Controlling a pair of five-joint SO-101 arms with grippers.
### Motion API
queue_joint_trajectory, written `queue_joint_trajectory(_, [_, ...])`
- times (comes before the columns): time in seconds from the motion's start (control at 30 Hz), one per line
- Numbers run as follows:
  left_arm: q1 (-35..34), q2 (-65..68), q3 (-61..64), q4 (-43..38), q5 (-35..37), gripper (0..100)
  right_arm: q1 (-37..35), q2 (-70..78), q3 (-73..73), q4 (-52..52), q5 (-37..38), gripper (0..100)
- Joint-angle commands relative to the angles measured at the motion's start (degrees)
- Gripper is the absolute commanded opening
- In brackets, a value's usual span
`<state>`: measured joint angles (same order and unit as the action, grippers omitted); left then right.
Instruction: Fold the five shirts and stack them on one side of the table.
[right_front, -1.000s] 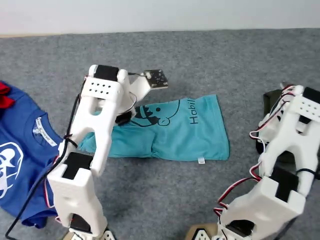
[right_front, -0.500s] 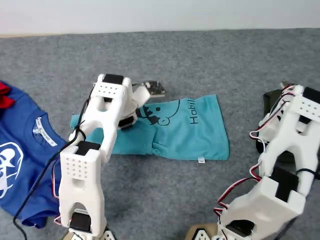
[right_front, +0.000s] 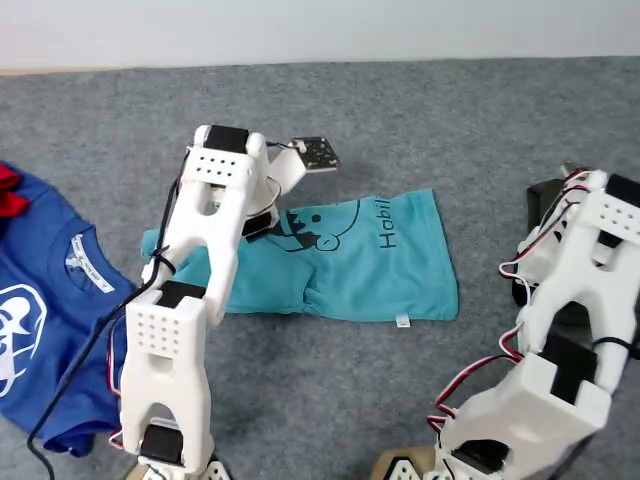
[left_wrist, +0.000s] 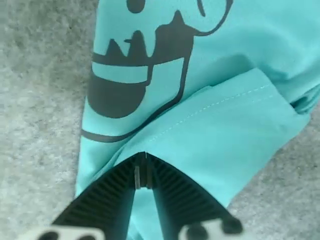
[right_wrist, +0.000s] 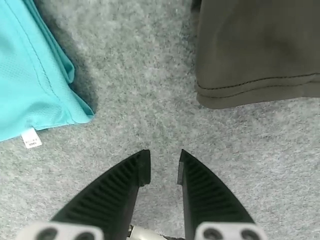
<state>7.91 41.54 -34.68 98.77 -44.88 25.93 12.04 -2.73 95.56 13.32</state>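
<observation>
A teal shirt (right_front: 380, 260) with a dark cartoon print lies partly folded in the middle of the grey table. My left gripper (right_front: 262, 225) is down on its printed left half. In the left wrist view the left gripper (left_wrist: 142, 165) is shut, its tips resting on the teal shirt (left_wrist: 225, 140). My right gripper (right_wrist: 164, 167) hangs open over bare carpet, between the teal shirt's tagged corner (right_wrist: 30, 85) and a dark shirt (right_wrist: 255, 50). The right arm (right_front: 580, 290) stands at the table's right side.
A blue shirt (right_front: 40, 300) with a white print lies spread at the left edge, with a bit of red cloth (right_front: 8, 190) beyond it. The dark shirt (right_front: 545, 200) lies under the right arm. Bare carpet stretches behind and in front of the teal shirt.
My left arm has barely moved over the shirt's printed part. The teal shirt's left end now reaches farther left. The right arm has stayed still.
</observation>
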Motion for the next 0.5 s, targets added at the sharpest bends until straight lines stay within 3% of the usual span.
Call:
queue_joint_trajectory(0.0, [-0.53, -3.08, -4.62, 1.67, 0.97, 0, -0.40, -3.47, -0.53, 1.45, 0.53, 10.2])
queue_joint_trajectory(0.3, [-0.97, -21.01, -6.73, 1.58, 15.03, 0, -2.68, -3.65, -2.20, 4.70, 0.53, 10.2])
queue_joint_trajectory(0.47, [-7.12, -29.54, -6.46, 1.67, 26.81, 0, -5.49, -4.53, -5.36, 6.90, 0.53, 10.1])
